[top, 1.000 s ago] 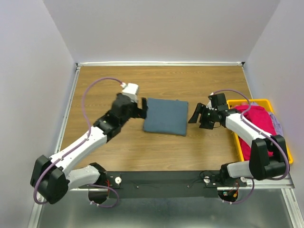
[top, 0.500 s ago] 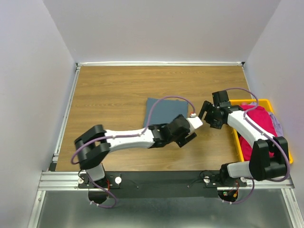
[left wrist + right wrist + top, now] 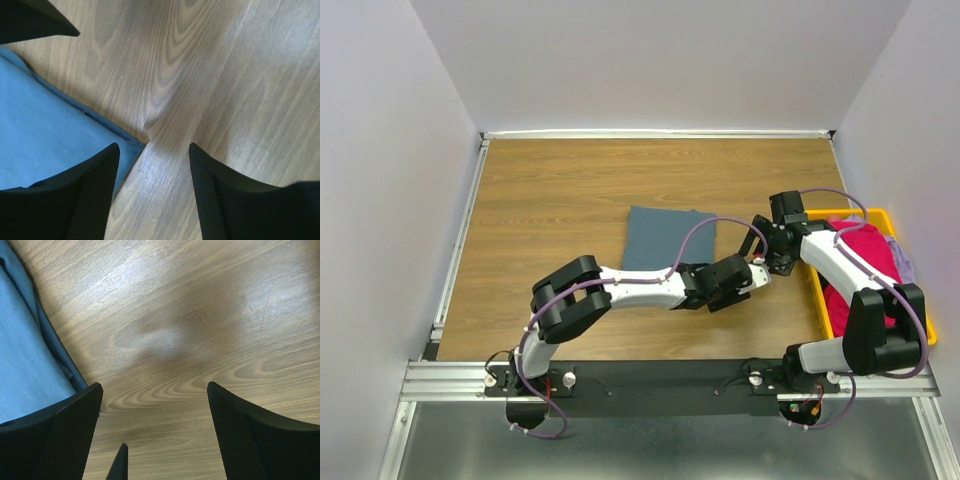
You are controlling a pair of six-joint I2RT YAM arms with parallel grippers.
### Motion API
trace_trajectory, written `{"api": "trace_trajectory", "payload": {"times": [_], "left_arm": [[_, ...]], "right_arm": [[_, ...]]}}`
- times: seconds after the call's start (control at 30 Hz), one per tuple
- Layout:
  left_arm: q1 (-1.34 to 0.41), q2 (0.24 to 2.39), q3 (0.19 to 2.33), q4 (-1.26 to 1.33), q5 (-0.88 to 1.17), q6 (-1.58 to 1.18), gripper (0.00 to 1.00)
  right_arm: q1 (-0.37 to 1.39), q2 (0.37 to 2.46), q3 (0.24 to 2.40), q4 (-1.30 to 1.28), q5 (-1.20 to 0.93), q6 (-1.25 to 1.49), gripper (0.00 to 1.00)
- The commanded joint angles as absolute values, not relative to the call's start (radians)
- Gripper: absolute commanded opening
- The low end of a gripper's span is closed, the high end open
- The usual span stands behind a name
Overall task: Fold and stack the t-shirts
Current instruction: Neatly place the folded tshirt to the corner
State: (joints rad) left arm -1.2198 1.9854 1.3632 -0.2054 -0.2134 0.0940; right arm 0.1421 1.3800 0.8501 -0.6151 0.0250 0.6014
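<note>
**Top and wrist views.** We see the slate shirt (image 3: 658, 238) folded flat at the middle of the table (image 3: 545, 200). The left claw (image 3: 152, 150) hovers at the shirt's near right corner, jaws parted and empty. The right claw (image 3: 154, 387), jaws wide and empty, hangs just beside the shirt's right edge. A pink shirt (image 3: 865, 250) lies heaped in the yellow bin (image 3: 876, 212) at the table's right, with a pale shirt (image 3: 904, 265) showing beside it.

table (image 3: 550, 200): folded t-shirt (image 3: 665, 235) flat near its middle | my left arm (image 3: 640, 287) crosses before that shirt, left gripper (image 3: 153, 146) above its near right corner | my right gripper (image 3: 155, 384) just right of the shirt's edge, between shirt and bin (image 3: 873, 212) | bin at table's right edge, heaped t-shirts (image 3: 865, 250) in it
</note>
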Motion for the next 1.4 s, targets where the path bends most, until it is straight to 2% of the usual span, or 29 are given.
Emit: {"api": "trace_trajectory", "payload": {"times": [0.0, 0.33, 0.37, 0.43, 0.5, 0.53, 0.57, 0.6, 0.63, 0.67, 0.7, 1.0, 1.37], "left_arm": [[-1.223, 2.037, 1.394, -0.258, -0.271, 0.146, 0.61], [-1.177, 2.022, 1.318, -0.278, -0.339, 0.152, 0.59], [-1.170, 2.026, 1.318, -0.275, -0.342, 0.152, 0.54], [-1.166, 2.031, 1.321, -0.273, -0.348, 0.150, 0.49], [-1.158, 2.029, 1.318, -0.261, -0.347, 0.146, 0.38], [-1.155, 2.025, 1.312, -0.243, -0.338, 0.146, 0.27], [-1.152, 2.020, 1.310, -0.233, -0.330, 0.144, 0.24], [-1.146, 2.007, 1.310, -0.226, -0.321, 0.137, 0.16], [-1.143, 1.999, 1.307, -0.207, -0.316, 0.133, 0.13], [-1.140, 1.991, 1.304, -0.198, -0.310, 0.129, 0.03], [-1.135, 1.974, 1.301, -0.189, -0.304, 0.123, 0.00], [-1.072, 1.836, 1.218, -0.101, -0.189, 0.054, 0.00], [-1.066, 1.819, 1.229, -0.083, -0.138, 0.020, 0.00]], "right_arm": [[0.138, 1.358, 0.848, -0.640, 0.005, 0.606, 0.92], [0.138, 1.347, 0.854, -0.635, 0.006, 0.607, 0.92], [0.138, 1.348, 0.853, -0.634, 0.005, 0.607, 0.92], [0.138, 1.353, 0.851, -0.629, 0.006, 0.607, 0.92], [0.138, 1.361, 0.851, -0.620, -0.029, 0.609, 0.92], [0.138, 1.364, 0.850, -0.612, -0.038, 0.614, 0.92], [0.138, 1.367, 0.848, -0.606, -0.050, 0.617, 0.92], [0.138, 1.370, 0.848, -0.586, -0.079, 0.626, 0.92], [0.138, 1.373, 0.842, -0.574, -0.096, 0.630, 0.92], [0.138, 1.376, 0.838, -0.557, -0.119, 0.635, 0.92], [0.138, 1.377, 0.830, -0.516, -0.170, 0.638, 0.92], [0.138, 1.456, 0.733, -0.201, -0.437, 0.816, 0.92], [0.153, 1.634, 0.726, 0.081, -0.549, 0.931, 0.90]]}}
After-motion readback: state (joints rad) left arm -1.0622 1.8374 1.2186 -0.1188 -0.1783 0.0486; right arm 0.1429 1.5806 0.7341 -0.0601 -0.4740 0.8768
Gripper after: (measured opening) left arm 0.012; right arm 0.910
